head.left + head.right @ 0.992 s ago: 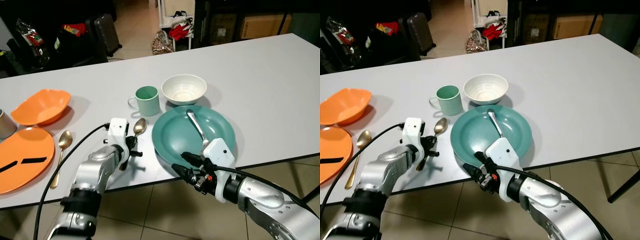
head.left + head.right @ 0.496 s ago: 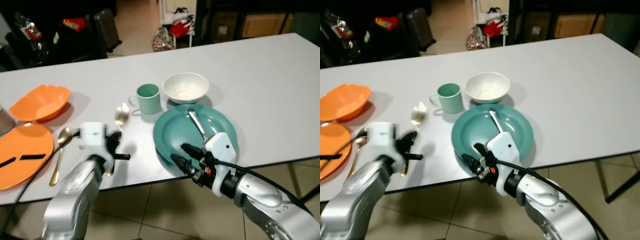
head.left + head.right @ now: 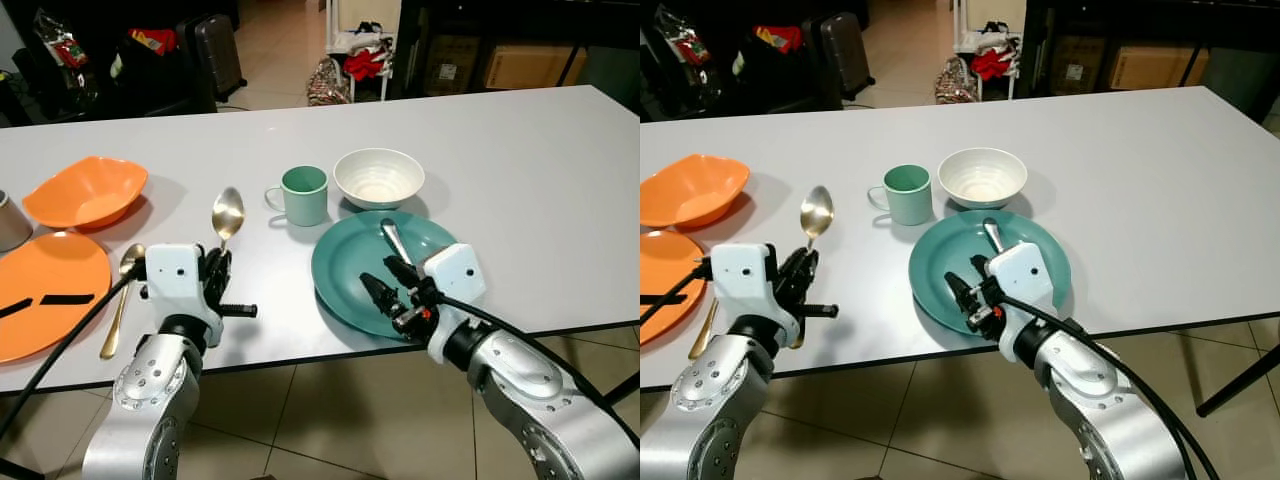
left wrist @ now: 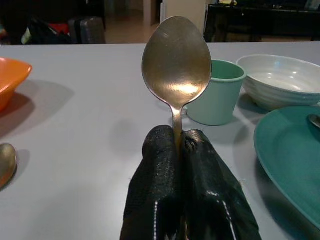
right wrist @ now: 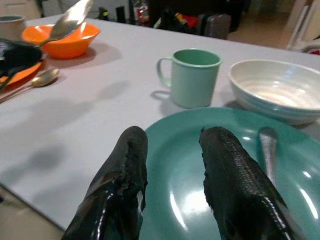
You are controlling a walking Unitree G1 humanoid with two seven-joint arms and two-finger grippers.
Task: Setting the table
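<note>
Left eye view: at nine o'clock on the white table [image 3: 520, 170] lie a flat orange plate [image 3: 45, 300] and, above it, an orange bowl [image 3: 85, 195], with a gold spoon [image 3: 122, 295] flat on the tabletop just beside the plate. Next comes the left gripper [image 3: 215, 275], held above the table's near edge, its two black fingers [image 4: 160, 200] clenched on the handle of a gold metal spoon [image 3: 227, 212]. The spoon stands upright, its bowl pointing to twelve o'clock clear above the fingertips, off the table. Toward one o'clock from it sit a mint green mug [image 3: 302, 195] and a white ribbed bowl [image 3: 378, 177]. Below them is a round teal plate [image 3: 350, 270] with a silver utensil [image 3: 392, 240] lying in it. The right gripper [image 3: 385, 285] hovers over the plate's near part, fingers [image 5: 125, 170] spread apart and empty, the utensil just beyond them.
</note>
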